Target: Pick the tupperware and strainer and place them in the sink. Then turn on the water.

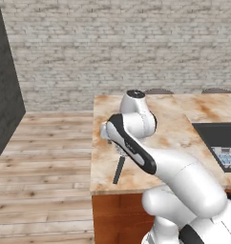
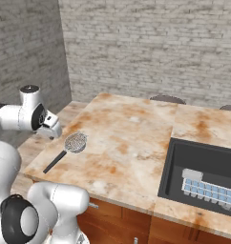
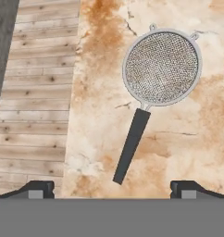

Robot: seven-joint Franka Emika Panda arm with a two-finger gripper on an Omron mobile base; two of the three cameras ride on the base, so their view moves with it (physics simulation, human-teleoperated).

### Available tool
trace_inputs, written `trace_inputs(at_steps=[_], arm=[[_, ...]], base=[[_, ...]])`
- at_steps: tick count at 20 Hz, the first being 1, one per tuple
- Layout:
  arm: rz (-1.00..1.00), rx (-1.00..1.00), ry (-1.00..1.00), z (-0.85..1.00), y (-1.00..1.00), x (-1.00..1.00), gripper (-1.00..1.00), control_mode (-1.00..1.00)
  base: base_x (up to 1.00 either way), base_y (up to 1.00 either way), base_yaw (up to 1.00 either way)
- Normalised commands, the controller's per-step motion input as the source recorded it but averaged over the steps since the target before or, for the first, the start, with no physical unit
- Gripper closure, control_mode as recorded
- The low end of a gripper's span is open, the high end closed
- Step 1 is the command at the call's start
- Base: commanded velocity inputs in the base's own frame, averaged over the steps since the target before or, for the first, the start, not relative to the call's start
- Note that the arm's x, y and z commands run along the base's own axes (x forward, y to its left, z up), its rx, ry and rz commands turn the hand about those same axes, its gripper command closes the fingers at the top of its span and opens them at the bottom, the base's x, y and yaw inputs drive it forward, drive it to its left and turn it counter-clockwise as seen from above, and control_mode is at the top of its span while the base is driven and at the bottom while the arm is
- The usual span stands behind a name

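The strainer [image 3: 162, 67] lies flat on the marble counter [image 2: 131, 128], near its left edge, with its dark handle [image 3: 131, 146] pointing toward the front edge. My gripper [image 3: 112, 189] hovers above it, open, with the fingertips [image 3: 40, 187] wide apart on either side of the handle's end and nothing between them. From the right base view the strainer [image 2: 75, 142] sits just right of my hand. The tupperware [image 2: 207, 190] rests inside the black sink [image 2: 171, 167], at its front, grid face up. In the left base view my arm hides most of the strainer [image 1: 119, 169]. The water is out of view.
The counter's left edge [image 3: 76, 92] drops to a wooden floor [image 1: 41, 157]. Two stool tops [image 2: 167, 99] show behind the counter's far edge. A brick wall runs along the back, and a dark wall stands at the far left.
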Motion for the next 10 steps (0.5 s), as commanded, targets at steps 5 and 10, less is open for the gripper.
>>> trace_inputs(at_steps=[5,10], arm=[[0.06,0.00,-0.22,-0.06,0.00,-0.05,-1.00,-1.00],[0.00,-0.02,0.09,-0.27,-0.08,0.13,-1.00,-1.00]], base=[[0.00,0.00,0.00],[0.00,0.00,0.00]])
